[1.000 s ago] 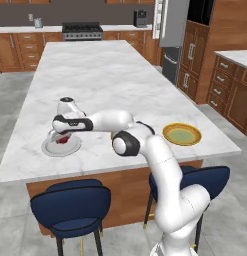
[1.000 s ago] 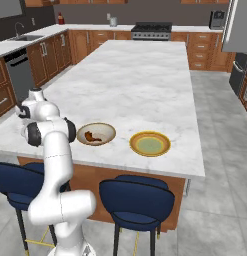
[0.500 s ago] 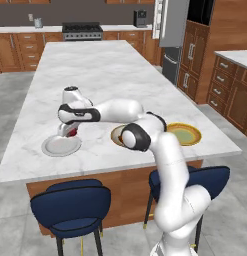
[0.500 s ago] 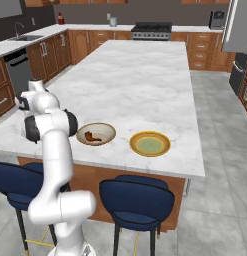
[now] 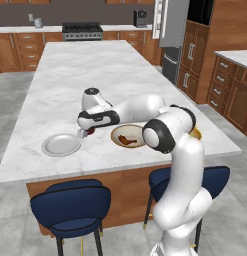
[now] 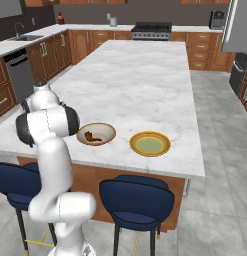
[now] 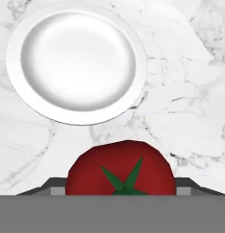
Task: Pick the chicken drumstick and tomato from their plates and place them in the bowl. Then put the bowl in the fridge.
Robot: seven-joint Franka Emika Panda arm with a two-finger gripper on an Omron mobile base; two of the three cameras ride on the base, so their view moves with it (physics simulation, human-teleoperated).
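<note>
Over the marble island counter (image 5: 60,85) hangs the gripper (image 5: 85,132), and it's carrying the tomato (image 7: 121,169)! From the hand view, that glossy red ball with its green star sits right between the dark finger tips, jaws clamped wide around its sides, lifted clear of the stone. The light grey plate (image 5: 61,144) lies bare just beside and below it, so the tomato looks to have come off that dish, with the arm stretched low and sideways so it can travel on toward the bowl.

And the bowl (image 5: 128,136), tan-rimmed and pale inside, sits near the front edge of the island, a little way to the right of the gripper in the left base view. Inside it rests the chicken drumstick (image 6: 93,137), a reddish-brown piece lying on the bowl's floor, plain to see from the right base view. One item home, by the look of it!

Next to the bowl, the yellow-rimmed plate (image 6: 150,143) with its greenish centre holds nothing now. The two stand close together but apart.

My read: the next job is carrying the tomato across and letting it go low over the bowl, since a round fruit dropped from height could roll off the shallow rim. The fridge (image 5: 172,27) waits at the far end, grey door showing.
</note>
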